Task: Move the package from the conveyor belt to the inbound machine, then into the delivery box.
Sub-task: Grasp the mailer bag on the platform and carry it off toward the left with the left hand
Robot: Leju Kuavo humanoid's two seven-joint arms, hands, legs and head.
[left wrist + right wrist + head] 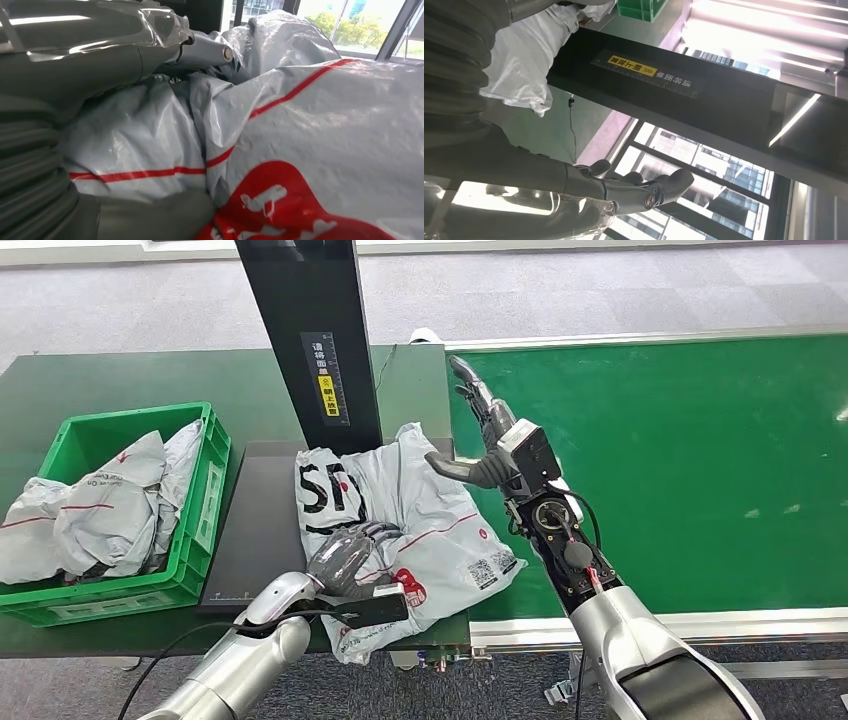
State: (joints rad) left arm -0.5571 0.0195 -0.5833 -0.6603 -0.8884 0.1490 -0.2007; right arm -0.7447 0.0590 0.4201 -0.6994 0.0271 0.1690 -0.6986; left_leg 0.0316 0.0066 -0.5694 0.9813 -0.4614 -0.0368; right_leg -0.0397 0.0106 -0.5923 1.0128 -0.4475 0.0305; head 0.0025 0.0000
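In the centre of the head view the package (pixel 420 510) — a grey plastic mailer with red stripes and black lettering — lies crumpled on the dark flat plate of the inbound machine (pixel 262 530), its lower end hanging over the near edge of the green surface (pixel 120 380). The left robot hand (pixel 350 555) comes in from the lower left of the frame and rests on the package's lower half with its fingers curled down into the plastic, holding it; the left wrist view shows the thick grey thumb (pixel 155 217) pressed against the mailer's wrinkled skin beside a red printed patch. The right robot hand (pixel 478 430) hangs above the package's right edge with its fingers stretched out and apart, the thumb pointing left and nothing in it — the right wrist view shows those fingers (pixel 664 187) bare against the windows. The machine's black post (pixel 315 340) rises behind the package, carrying a yellow label. At the left of the frame sits the green delivery box (pixel 205 510), holding other grey mailers (pixel 100 510). The green conveyor belt (pixel 700 460) fills the right side.
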